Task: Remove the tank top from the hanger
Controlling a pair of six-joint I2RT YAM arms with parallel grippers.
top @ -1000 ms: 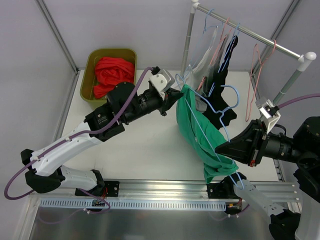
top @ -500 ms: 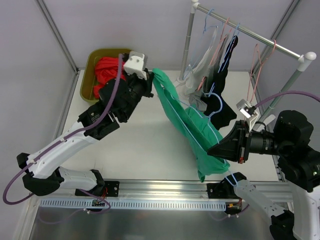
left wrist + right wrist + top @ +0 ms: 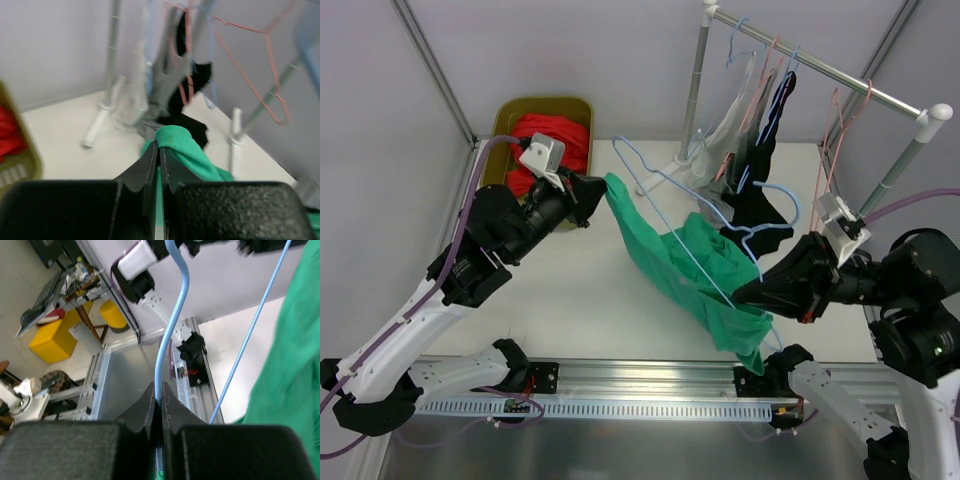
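Three pale grey walls (image 3: 620, 60) stand around a white surface (image 3: 590, 300), with slim metal posts (image 3: 432, 62) running up the corners. At one o'clock a garment rack (image 3: 820, 68) stands on the surface, carrying dark and pale clothes on pink and blue hangers. Across the middle the green tank top (image 3: 670, 265) is stretched in the air, from ten o'clock down to five o'clock, and the wire of the light blue hanger (image 3: 660, 178) crosses it. An olive bin (image 3: 498, 130) at eleven o'clock holds a red garment (image 3: 550, 135). The left hand (image 3: 598, 190) is clamped on the top's upper edge. The right hand (image 3: 745, 293), at four o'clock, is clamped on the hanger's wire.
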